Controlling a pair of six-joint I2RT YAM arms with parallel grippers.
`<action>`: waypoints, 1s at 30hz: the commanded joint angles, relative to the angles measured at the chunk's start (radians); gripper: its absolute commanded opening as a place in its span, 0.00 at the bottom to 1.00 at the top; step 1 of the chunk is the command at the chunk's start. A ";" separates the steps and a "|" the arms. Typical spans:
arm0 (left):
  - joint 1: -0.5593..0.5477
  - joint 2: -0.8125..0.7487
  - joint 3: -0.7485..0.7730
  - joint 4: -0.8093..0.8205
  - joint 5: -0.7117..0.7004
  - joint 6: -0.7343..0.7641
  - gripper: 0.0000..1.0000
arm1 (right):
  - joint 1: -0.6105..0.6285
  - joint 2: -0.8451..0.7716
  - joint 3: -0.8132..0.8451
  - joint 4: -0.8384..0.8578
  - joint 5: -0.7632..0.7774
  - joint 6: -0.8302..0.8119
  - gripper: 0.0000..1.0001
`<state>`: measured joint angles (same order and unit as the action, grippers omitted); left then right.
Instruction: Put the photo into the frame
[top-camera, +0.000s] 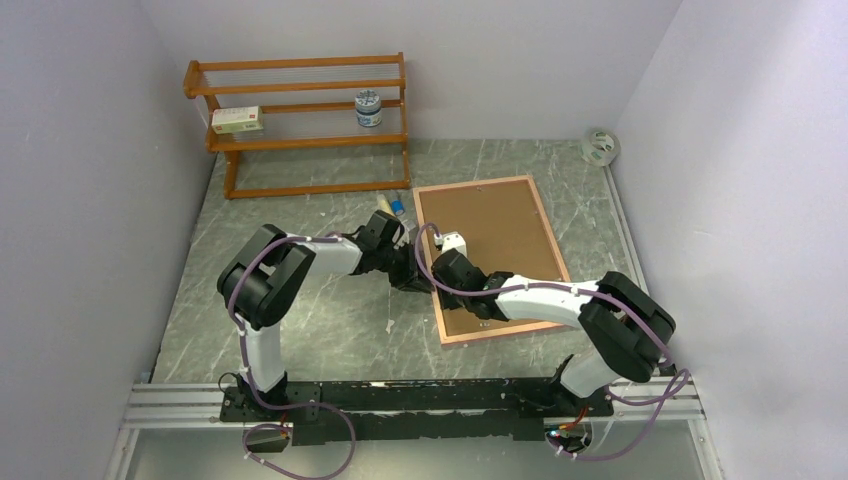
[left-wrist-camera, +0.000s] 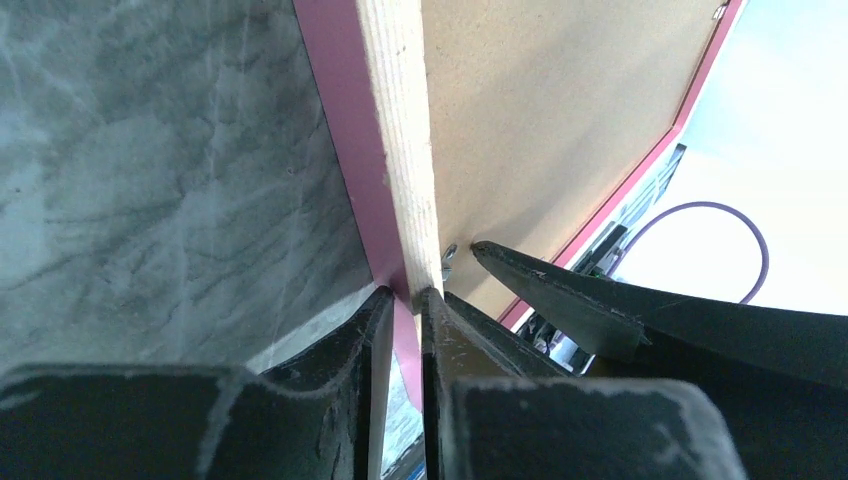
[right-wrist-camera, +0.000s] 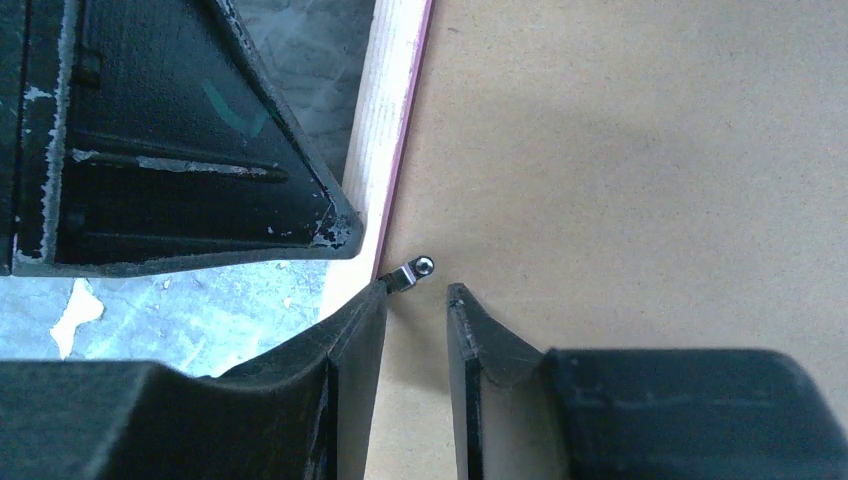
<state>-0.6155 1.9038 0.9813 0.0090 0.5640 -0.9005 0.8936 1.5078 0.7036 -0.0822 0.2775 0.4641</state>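
The frame (top-camera: 470, 185) lies back side up on the table, right of centre, with a brown hardboard sheet (top-camera: 500, 235) filling it. The photo is not visible. My left gripper (top-camera: 412, 275) is shut on the frame's left rail; in the left wrist view (left-wrist-camera: 405, 300) the pink and pale wood rail (left-wrist-camera: 400, 150) sits between the jaws. My right gripper (top-camera: 436, 270) is open just inside that rail, over the hardboard (right-wrist-camera: 620, 150). Its left fingertip (right-wrist-camera: 375, 295) touches a small metal tab (right-wrist-camera: 415, 270) at the rail (right-wrist-camera: 385, 130).
An orange wooden rack (top-camera: 300, 120) stands at the back left with a box (top-camera: 237, 120) and a jar (top-camera: 369, 108) on it. A tape roll (top-camera: 601, 147) lies at the back right. A small tube-like item (top-camera: 397, 205) lies by the frame's far left corner.
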 joint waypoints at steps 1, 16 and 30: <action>0.025 0.082 -0.028 -0.129 -0.277 0.090 0.17 | 0.010 -0.011 -0.008 -0.007 -0.040 0.022 0.34; 0.025 0.091 -0.035 -0.118 -0.268 0.093 0.17 | 0.010 0.094 0.020 -0.018 0.013 -0.008 0.25; 0.025 0.091 -0.047 -0.113 -0.263 0.096 0.17 | 0.011 0.068 0.012 -0.030 0.008 0.014 0.19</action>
<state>-0.6056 1.9095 0.9859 0.0113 0.5705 -0.8948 0.9012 1.5669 0.7444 -0.0666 0.3317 0.4526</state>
